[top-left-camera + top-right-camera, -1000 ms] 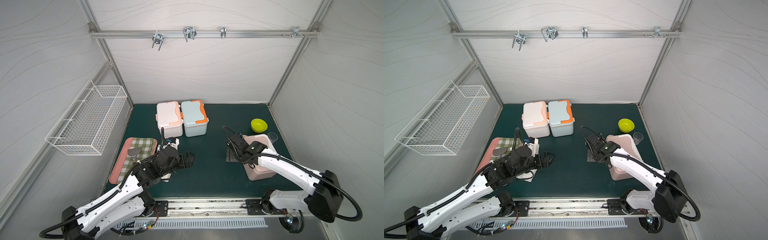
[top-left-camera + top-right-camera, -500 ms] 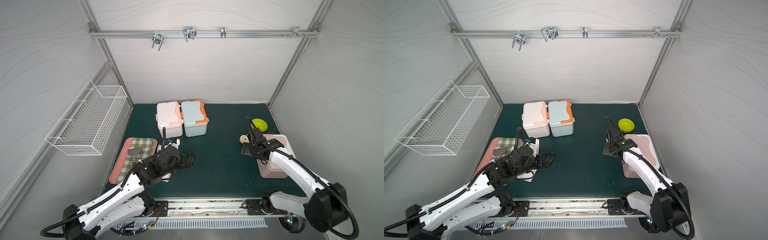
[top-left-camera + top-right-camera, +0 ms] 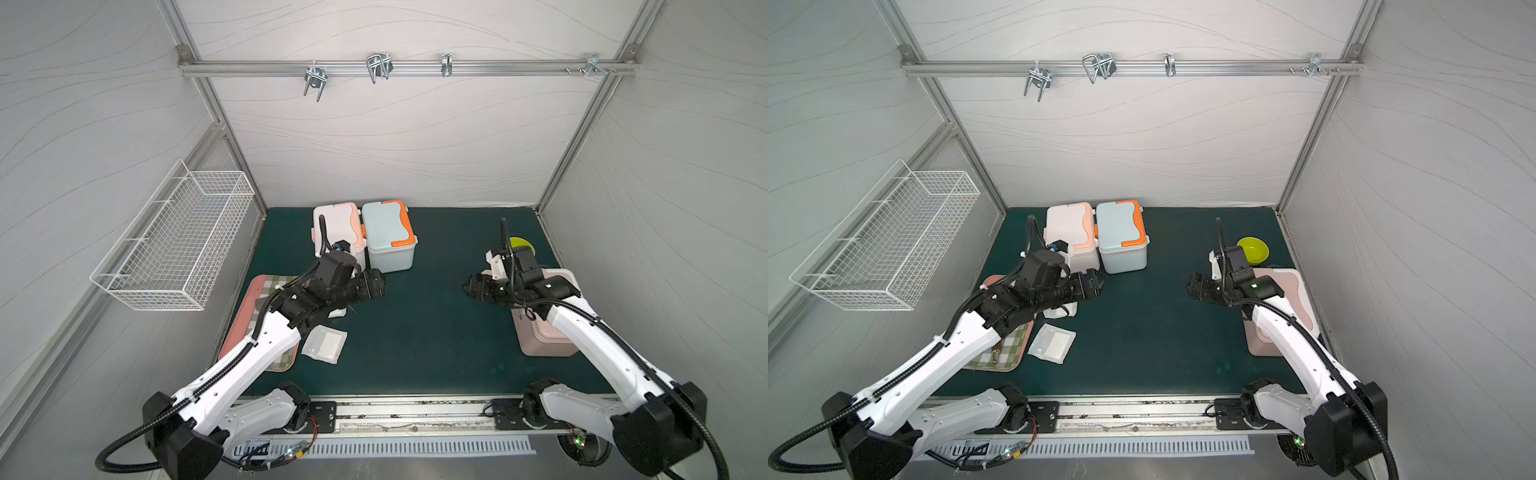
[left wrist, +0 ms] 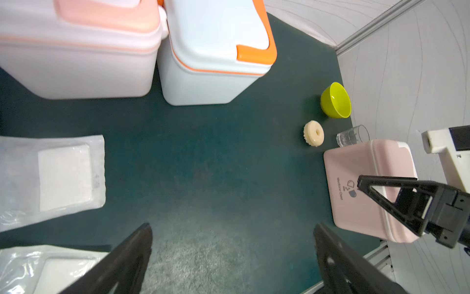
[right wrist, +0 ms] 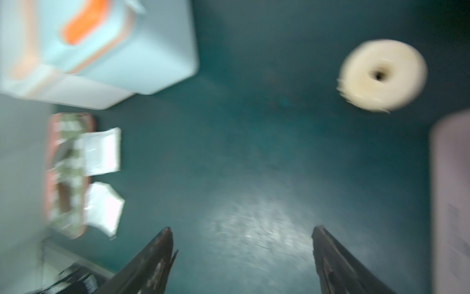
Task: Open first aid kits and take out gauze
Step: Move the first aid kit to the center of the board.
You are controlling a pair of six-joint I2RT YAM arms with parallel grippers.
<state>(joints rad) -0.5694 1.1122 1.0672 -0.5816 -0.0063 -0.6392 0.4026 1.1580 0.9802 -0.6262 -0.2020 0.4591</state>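
Fingers (image 4: 127, 259) of the left gripper (image 4: 232, 229) stand wide apart with nothing between them. Those of the right gripper (image 5: 242, 229) are also wide and empty, though that wrist view is blurred.

Risks, nearest first. One gauze pouch (image 3: 324, 344) lies flat on the green mat (image 3: 415, 332), just beside the tray (image 3: 249, 299) with the checked cloth (image 3: 1013, 347). A second gauze pouch (image 3: 337, 312) lies partly under the left forearm (image 3: 266, 345). We judge that a low sweep of this arm could drag either pouch, because the film looks light and slippery.

The pink box (image 3: 546, 345) sits near the right edge of the mat, beneath the right forearm (image 3: 590, 340); its lid appears shut. We judge that a careless descent could knock or slide it.

Beyond it a cream ring (image 4: 314, 133), a glass (image 4: 352, 135) and a green bowl (image 3: 524, 245) stand close together. We expect the glass to tip if the right wrist swings outward.

At the far edge the white box (image 3: 338, 224) and the blue box (image 3: 388, 232) stand side by side, touching or nearly so, lids down. We judge that prying one clasp could shift both unless the other gripper braces them.

Arm pose. Both arms reach forward and inward from the near rail (image 3: 415, 409). We see the left gripper above the mat, just in front of the two far boxes. We see the right gripper beside the pink box, pointing toward the left one and well apart from it.
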